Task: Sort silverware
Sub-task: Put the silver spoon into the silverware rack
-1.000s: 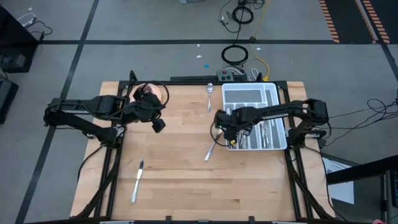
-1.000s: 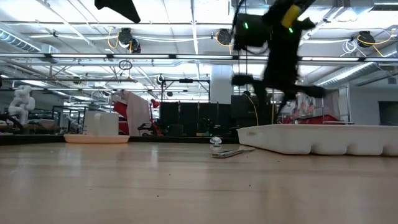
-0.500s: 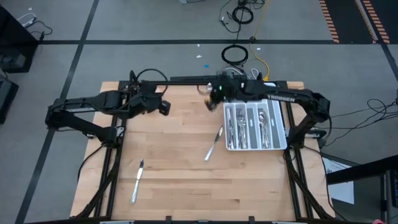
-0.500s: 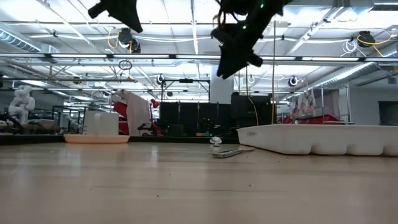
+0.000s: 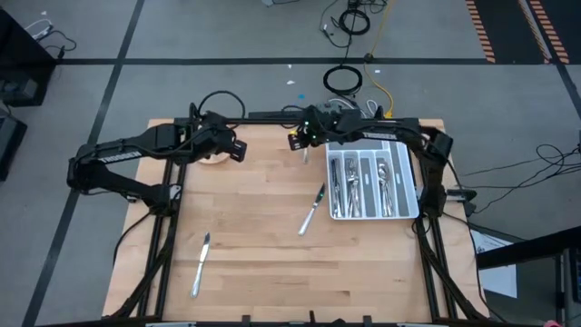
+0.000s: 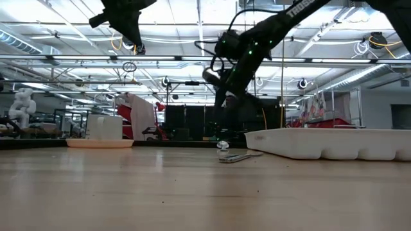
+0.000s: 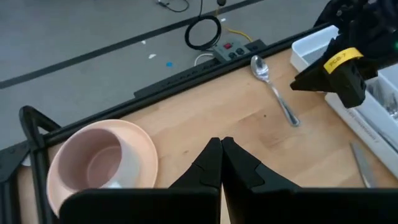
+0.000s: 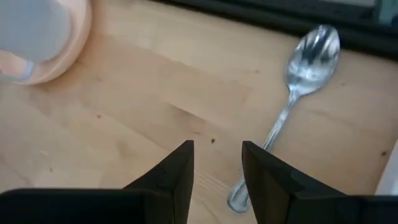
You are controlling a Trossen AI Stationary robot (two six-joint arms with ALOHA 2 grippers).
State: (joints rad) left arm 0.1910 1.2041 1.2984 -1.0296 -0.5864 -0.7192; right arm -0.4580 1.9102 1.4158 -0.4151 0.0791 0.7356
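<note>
The right gripper (image 8: pixel 216 171) hangs over the far side of the wooden table (image 5: pixel 263 254), just beside the white tray (image 5: pixel 413 207), and its two dark fingers stand apart with nothing between them. Right under it lies a spoon (image 8: pixel 292 93), bowl toward the table's far edge, handle running back beside the fingertips but not touching them. From overhead only the spoon's handle (image 5: pixel 306 154) peeps out below the gripper. A yellow label sits on the right gripper's body, seen from the left wrist camera, and its dark writing ends in "7". In the low view white lettering on the right arm reads "TROSS", cut off at the picture's top edge.

The left gripper (image 7: pixel 220 163) is over the far left of the table, fingers pressed together and empty, close by the pink saucer (image 7: pixel 146 146) with its cup (image 7: pixel 93 163).

In the tray, sorted silverware (image 5: pixel 368 186) fills the long compartments. Out on the bare wood, a knife (image 5: pixel 312 209) lies slantwise just left of the tray, and another knife (image 5: pixel 201 263) rests well apart near the front left. A black cable coil (image 5: pixel 342 80) and a power strip (image 7: pixel 233 48) lie on the floor beyond the table.
</note>
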